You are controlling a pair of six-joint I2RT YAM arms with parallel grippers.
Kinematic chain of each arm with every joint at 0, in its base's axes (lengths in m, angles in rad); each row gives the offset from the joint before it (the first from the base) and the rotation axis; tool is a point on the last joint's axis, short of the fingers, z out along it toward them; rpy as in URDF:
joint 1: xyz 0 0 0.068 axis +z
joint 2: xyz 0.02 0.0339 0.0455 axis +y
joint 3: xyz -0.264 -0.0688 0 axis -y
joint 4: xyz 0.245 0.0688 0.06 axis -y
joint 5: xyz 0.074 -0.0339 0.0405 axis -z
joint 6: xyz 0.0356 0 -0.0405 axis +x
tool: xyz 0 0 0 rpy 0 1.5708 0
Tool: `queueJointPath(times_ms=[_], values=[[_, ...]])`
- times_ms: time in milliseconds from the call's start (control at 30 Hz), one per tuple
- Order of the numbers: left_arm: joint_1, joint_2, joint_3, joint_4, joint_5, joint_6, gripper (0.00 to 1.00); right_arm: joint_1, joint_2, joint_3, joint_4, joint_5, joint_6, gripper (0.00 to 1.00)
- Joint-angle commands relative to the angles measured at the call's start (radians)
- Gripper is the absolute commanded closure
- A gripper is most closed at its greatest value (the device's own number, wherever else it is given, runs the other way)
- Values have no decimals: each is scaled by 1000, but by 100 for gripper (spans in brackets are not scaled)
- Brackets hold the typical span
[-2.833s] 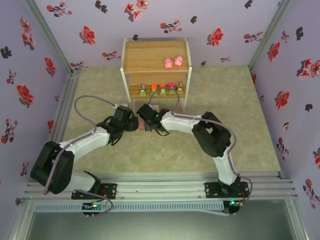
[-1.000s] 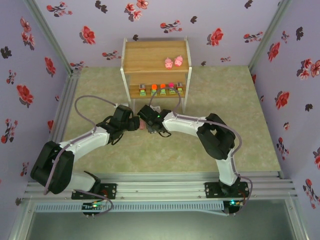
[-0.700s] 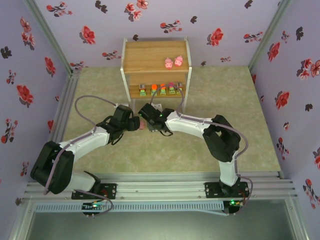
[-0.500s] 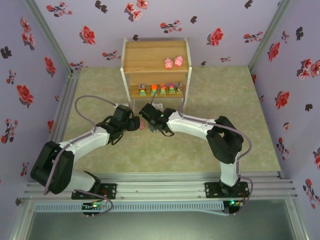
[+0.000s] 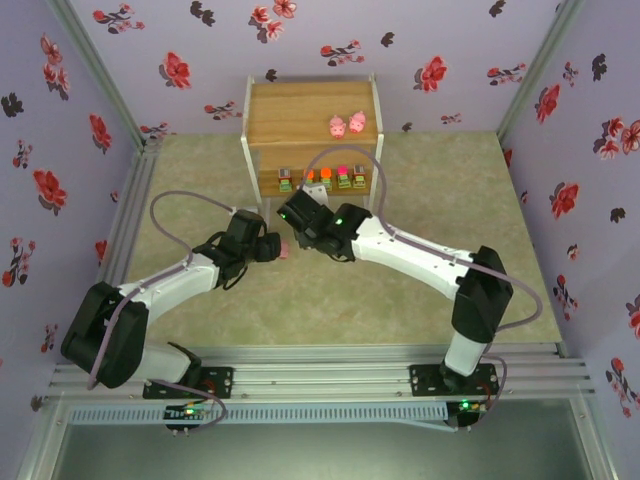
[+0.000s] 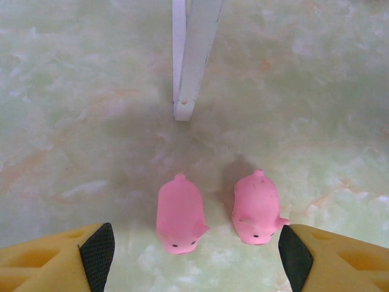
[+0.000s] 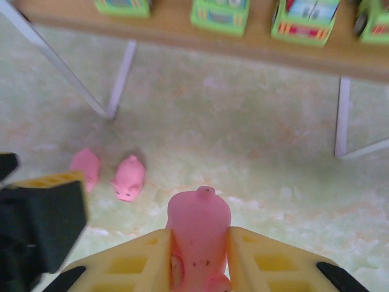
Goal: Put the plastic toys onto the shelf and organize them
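My right gripper (image 7: 199, 255) is shut on a pink pig toy (image 7: 199, 228) and holds it above the mat, in front of the shelf (image 5: 310, 108). On the mat lie two more pink pigs (image 6: 180, 214) (image 6: 256, 207), side by side, between the wide-open fingers of my left gripper (image 6: 196, 258), and neither finger touches them. The right wrist view also has them, as pigs (image 7: 128, 176) at lower left. Two pigs (image 5: 347, 124) stand on the shelf's top tier. Several blocky toys (image 5: 322, 178) line its lower tier. From above, the right gripper (image 5: 292, 213) hangs near the shelf's front left leg and the left gripper (image 5: 275, 248).
A white shelf leg (image 6: 188, 61) stands just beyond the two pigs on the mat. Another pair of legs (image 7: 343, 115) rises at the right. The floral walls close the workspace on three sides. The green mat (image 5: 450, 250) spreads to the right of the arms.
The right arm has stretched out and lifted its pig up and back, away from the mat and toward the shelf. The left arm has not moved.
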Motion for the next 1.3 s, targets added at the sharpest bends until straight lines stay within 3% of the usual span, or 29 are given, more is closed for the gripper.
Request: queueJointPath(times_ms=[0, 467, 800, 1267], values=[[6, -4, -1, 20, 20, 2, 24, 15, -46, 78, -76, 65, -43, 100], [-25, -4, 3, 53, 50, 34, 25, 22, -53, 359, -180, 152, -170, 100], [-46, 14, 16, 54, 54, 52, 24, 15, 47, 652, -212, 236, -305, 100], [-55, 14, 21, 54, 53, 63, 24, -109, 210, 895, -219, 176, -364, 99]])
